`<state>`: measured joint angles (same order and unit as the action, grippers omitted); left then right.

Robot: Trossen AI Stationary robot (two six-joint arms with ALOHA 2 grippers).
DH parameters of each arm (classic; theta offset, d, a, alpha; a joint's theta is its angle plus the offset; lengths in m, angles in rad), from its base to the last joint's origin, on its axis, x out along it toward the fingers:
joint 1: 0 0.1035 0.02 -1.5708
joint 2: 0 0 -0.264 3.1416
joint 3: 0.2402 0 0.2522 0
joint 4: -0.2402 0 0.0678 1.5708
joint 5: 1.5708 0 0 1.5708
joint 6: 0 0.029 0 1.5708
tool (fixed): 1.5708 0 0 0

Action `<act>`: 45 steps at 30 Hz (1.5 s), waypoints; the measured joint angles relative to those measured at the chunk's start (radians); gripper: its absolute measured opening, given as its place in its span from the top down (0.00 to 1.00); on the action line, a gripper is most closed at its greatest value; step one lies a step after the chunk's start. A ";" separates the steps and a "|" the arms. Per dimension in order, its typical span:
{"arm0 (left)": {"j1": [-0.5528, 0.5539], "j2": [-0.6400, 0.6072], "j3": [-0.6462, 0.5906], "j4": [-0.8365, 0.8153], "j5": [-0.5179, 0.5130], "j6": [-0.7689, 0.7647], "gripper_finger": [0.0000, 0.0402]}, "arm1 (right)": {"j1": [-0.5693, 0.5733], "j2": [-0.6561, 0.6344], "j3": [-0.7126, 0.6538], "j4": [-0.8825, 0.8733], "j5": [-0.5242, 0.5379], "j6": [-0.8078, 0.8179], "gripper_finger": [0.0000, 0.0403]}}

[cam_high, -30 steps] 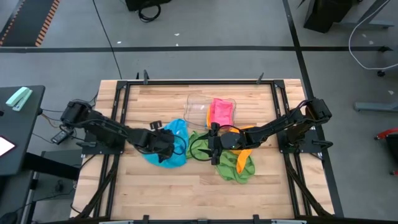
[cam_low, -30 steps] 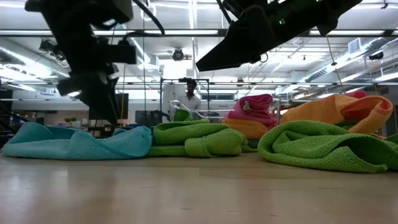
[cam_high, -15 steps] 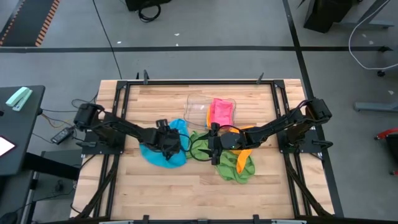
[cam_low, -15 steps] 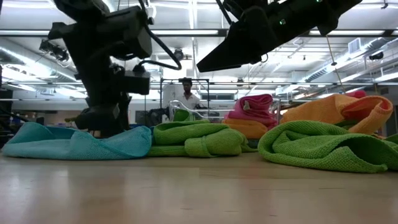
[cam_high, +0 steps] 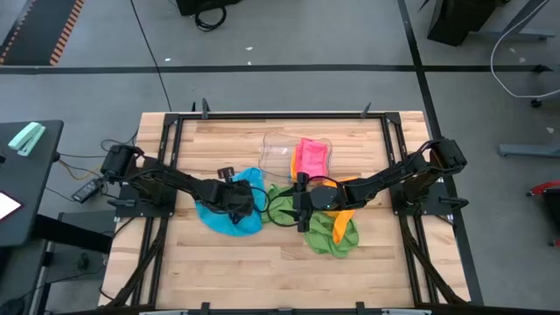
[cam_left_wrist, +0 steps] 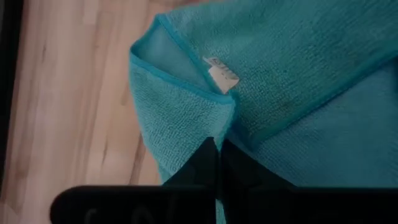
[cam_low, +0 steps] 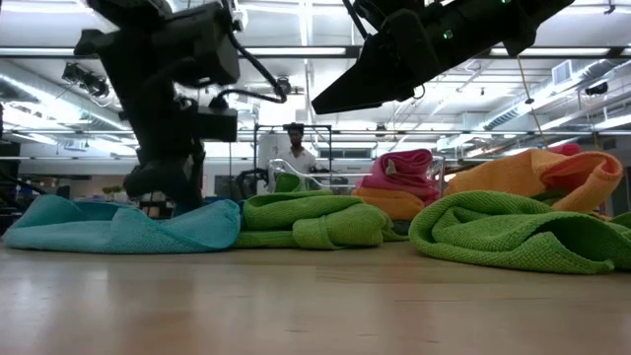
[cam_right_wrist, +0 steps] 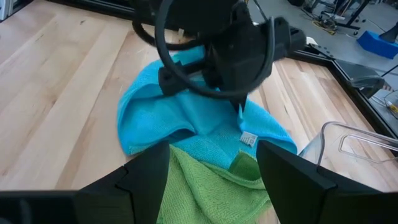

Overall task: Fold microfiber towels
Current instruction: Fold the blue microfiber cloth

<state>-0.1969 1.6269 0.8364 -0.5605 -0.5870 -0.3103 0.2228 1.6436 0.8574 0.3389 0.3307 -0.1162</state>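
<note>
On the wooden bench, left of centre, the left claw pinches the crumpled blue microfiber towel by its edge; the right claw hangs spread above the rumpled green microfiber towel

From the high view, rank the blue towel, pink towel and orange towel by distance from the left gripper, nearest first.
1. Blue towel: pinched in the shut left gripper.
2. Pink towel: farther back, in the clear tray.
3. Orange towel: farthest, under the right arm.
</note>
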 joint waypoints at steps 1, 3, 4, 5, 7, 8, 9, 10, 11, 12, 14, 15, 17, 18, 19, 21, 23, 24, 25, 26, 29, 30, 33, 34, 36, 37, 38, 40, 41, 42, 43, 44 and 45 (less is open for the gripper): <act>-0.010 -0.013 0.011 -0.020 0.000 -0.002 0.98 | 0.001 0.000 0.000 0.000 0.000 -0.001 0.38; -0.034 -0.043 0.043 -0.059 0.001 -0.015 0.98 | 0.002 0.000 0.000 0.000 0.000 -0.005 0.38; -0.048 -0.059 0.060 -0.084 0.001 -0.019 0.98 | 0.002 0.000 0.000 0.001 0.000 -0.009 0.38; -0.062 -0.071 0.077 -0.108 0.001 -0.020 0.97 | 0.002 0.000 0.000 0.003 -0.002 -0.012 0.38; -0.093 -0.091 0.109 -0.144 0.001 -0.019 0.96 | 0.002 0.000 0.000 0.010 -0.022 -0.016 0.38; -0.107 -0.101 0.125 -0.162 0.002 -0.019 0.96 | 0.002 0.000 0.000 0.019 -0.036 -0.016 0.38; -0.122 -0.110 0.144 -0.178 0.002 -0.019 0.97 | 0.002 0.000 0.000 0.032 -0.054 -0.016 0.38; -0.135 -0.119 0.159 -0.186 0.002 -0.018 0.97 | 0.002 0.000 0.000 0.043 -0.069 -0.016 0.38; -0.147 -0.125 0.172 -0.197 0.002 -0.019 0.98 | 0.002 0.000 0.000 0.051 -0.078 -0.018 0.38; -0.158 -0.129 0.186 -0.212 0.002 -0.019 0.98 | 0.002 0.000 0.000 0.056 -0.081 -0.019 0.38; -0.178 -0.131 0.220 -0.231 0.003 -0.019 0.98 | 0.002 0.000 0.000 0.061 -0.082 -0.015 0.38; -0.188 -0.131 0.237 -0.241 0.002 -0.019 0.98 | 0.002 0.000 0.000 0.067 -0.082 -0.009 0.38; -0.209 -0.131 0.273 -0.270 0.002 -0.019 0.96 | 0.002 0.000 0.000 0.074 -0.082 0.009 0.38; -0.219 -0.131 0.289 -0.274 0.002 -0.019 0.95 | 0.004 0.000 0.000 0.074 -0.082 0.016 0.38; -0.227 -0.131 0.303 -0.278 0.002 -0.019 0.95 | 0.007 0.000 0.000 0.074 -0.082 0.026 0.38; -0.240 -0.132 0.326 -0.284 0.002 -0.019 0.95 | 0.014 0.000 0.000 0.081 -0.082 0.039 0.38; -0.253 -0.132 0.352 -0.296 0.003 -0.019 0.97 | 0.023 0.000 0.000 0.087 -0.081 0.038 0.38; -0.260 -0.132 0.365 -0.303 0.002 -0.019 0.98 | 0.028 0.000 0.000 0.088 -0.080 0.038 0.38; -0.267 -0.132 0.379 -0.311 0.002 -0.019 0.98 | 0.033 0.000 0.000 0.092 -0.079 0.038 0.38; -0.274 -0.132 0.394 -0.329 0.002 -0.019 0.98 | 0.037 0.000 0.000 0.098 -0.078 0.037 0.38; -0.298 -0.132 0.456 -0.413 0.002 -0.058 0.96 | 0.049 0.000 0.000 0.106 -0.077 0.037 0.38; -0.307 -0.132 0.478 -0.449 0.002 -0.079 0.95 | 0.051 0.000 0.000 0.106 -0.078 0.034 0.38; -0.338 -0.132 0.546 -0.564 0.002 -0.128 0.96 | 0.057 0.000 0.013 0.101 -0.078 0.015 0.38; -0.350 -0.132 0.567 -0.598 0.003 -0.134 0.97 | 0.058 0.000 0.026 0.102 -0.082 0.011 0.38; -0.377 -0.132 0.605 -0.654 0.004 -0.150 0.98 | 0.061 -0.001 0.055 0.106 -0.104 0.005 0.38; -0.390 -0.132 0.626 -0.679 0.005 -0.154 0.98 | 0.063 -0.002 0.070 0.106 -0.116 -0.003 0.38; -0.404 -0.132 0.649 -0.701 0.007 -0.158 0.98 | 0.063 -0.002 0.083 0.106 -0.124 -0.014 0.38; -0.433 -0.132 0.694 -0.734 0.008 -0.175 0.97 | 0.067 -0.002 0.108 0.093 -0.131 -0.032 0.38; -0.445 -0.132 0.720 -0.746 0.014 -0.177 0.95 | 0.068 -0.002 0.121 0.077 -0.132 -0.040 0.38; -0.457 -0.132 0.745 -0.747 0.026 -0.177 0.94 | 0.068 -0.002 0.135 0.057 -0.133 -0.046 0.38; -0.468 -0.132 0.772 -0.745 0.041 -0.178 0.94 | 0.068 -0.002 0.144 0.040 -0.134 -0.048 0.38; -0.477 -0.132 0.802 -0.743 0.057 -0.178 0.94 | 0.068 -0.002 0.151 0.023 -0.134 -0.048 0.38; -0.488 -0.132 0.830 -0.737 0.071 -0.179 0.94 | 0.068 -0.002 0.153 0.013 -0.134 -0.047 0.38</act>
<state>-0.6847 1.4952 1.6660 -1.2973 -0.5158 -0.4892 0.2905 1.6413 1.0103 0.3521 0.1970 -0.1636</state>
